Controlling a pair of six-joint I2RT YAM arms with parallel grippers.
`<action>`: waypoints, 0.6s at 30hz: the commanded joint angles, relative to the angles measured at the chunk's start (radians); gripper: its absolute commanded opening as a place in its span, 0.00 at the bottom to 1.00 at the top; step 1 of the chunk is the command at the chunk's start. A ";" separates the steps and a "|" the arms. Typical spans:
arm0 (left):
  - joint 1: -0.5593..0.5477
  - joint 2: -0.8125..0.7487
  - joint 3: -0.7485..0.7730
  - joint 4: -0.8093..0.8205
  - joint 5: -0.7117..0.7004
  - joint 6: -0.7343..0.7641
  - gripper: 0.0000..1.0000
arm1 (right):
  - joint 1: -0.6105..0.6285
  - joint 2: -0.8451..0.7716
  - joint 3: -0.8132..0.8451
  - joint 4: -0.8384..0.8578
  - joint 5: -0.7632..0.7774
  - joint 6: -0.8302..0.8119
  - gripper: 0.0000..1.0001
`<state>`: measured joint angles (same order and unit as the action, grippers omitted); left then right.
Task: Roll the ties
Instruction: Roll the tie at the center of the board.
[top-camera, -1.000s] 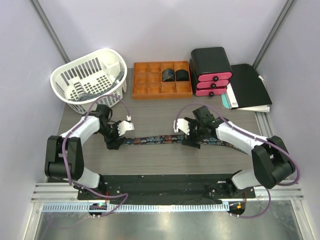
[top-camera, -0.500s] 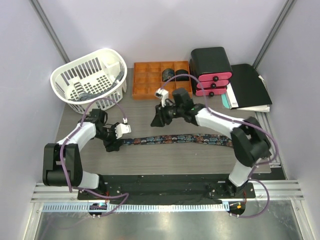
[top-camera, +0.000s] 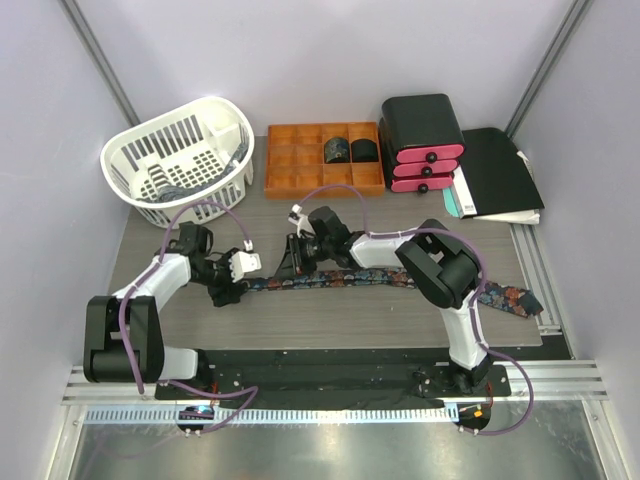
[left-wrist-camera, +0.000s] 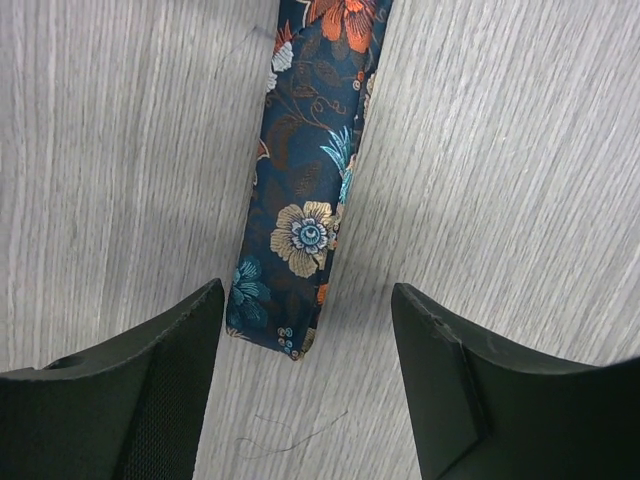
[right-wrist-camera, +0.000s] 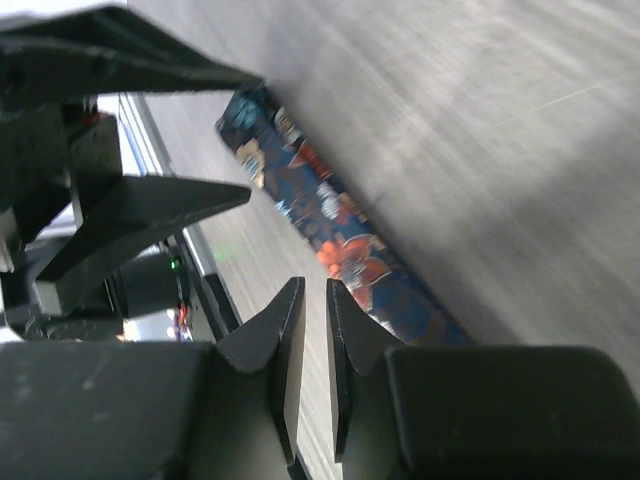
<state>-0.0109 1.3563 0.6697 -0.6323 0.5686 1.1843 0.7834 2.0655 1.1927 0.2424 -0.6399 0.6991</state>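
Observation:
A long dark navy tie (top-camera: 380, 278) with a floral print lies flat across the table, wide end at the right (top-camera: 505, 298). Its narrow end (left-wrist-camera: 295, 300) rests between the spread fingers of my left gripper (left-wrist-camera: 308, 293), which is open and hovers over it (top-camera: 232, 285). My right gripper (right-wrist-camera: 313, 287) is shut to a thin slit with nothing in it. It hangs just above the table beside the tie (right-wrist-camera: 330, 230), close to the left gripper (top-camera: 290, 260). Two rolled ties (top-camera: 337, 150) (top-camera: 363, 150) sit in the orange tray (top-camera: 300, 172).
A white basket (top-camera: 180, 165) with dark fabric inside stands at the back left. A black and pink drawer unit (top-camera: 423, 140) and black folders (top-camera: 500, 175) stand at the back right. A loose thread (left-wrist-camera: 290, 435) lies under the left gripper.
My right arm has swung left from the tie's right part to near its narrow end, and its jaws have closed from wide open. The left gripper has barely moved.

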 joint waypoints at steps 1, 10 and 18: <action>0.043 -0.007 0.008 0.022 0.036 0.044 0.69 | -0.003 0.016 0.016 0.084 0.039 0.068 0.20; 0.077 0.044 0.074 -0.049 0.066 0.110 0.67 | -0.003 0.054 0.013 0.000 0.060 0.013 0.17; 0.077 0.073 0.110 -0.104 0.066 0.143 0.61 | -0.001 0.028 0.053 -0.048 0.072 -0.029 0.17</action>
<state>0.0605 1.4189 0.7406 -0.6827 0.5983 1.2819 0.7799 2.1181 1.2098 0.2192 -0.5888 0.7040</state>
